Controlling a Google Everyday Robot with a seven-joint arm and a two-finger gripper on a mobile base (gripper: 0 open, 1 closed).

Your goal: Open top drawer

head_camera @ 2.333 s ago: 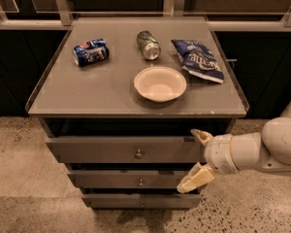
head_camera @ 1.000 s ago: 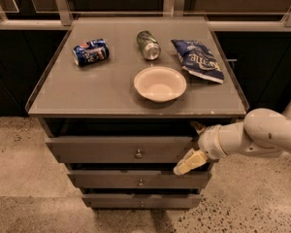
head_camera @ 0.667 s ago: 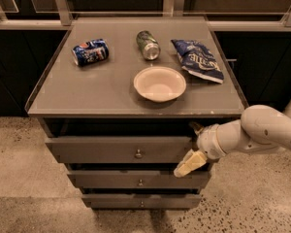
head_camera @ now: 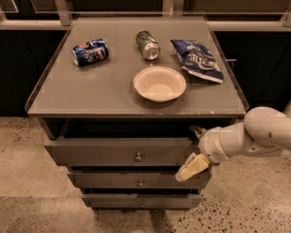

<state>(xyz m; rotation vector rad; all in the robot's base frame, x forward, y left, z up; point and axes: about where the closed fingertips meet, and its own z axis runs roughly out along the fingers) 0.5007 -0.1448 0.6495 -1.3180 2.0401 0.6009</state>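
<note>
End effector [head_camera: 195, 149] spread wide and empty at the right end of the top drawer [head_camera: 97, 152].

Judged a pulling step: a finger behind the drawer front's right edge, well right of its knob [head_camera: 138, 156], is already drawing it out, so the next move calls for more of the straight outward pull. Three drawers in all; on the counter [head_camera: 87, 93], a blue can [head_camera: 90, 52], a green can [head_camera: 148, 44], one bowl [head_camera: 159, 84], one chip bag [head_camera: 198, 59].

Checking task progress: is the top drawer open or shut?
Partly open: the top drawer shows its dark inside behind its front. The gripper sits at its right end, fingers spread.
</note>
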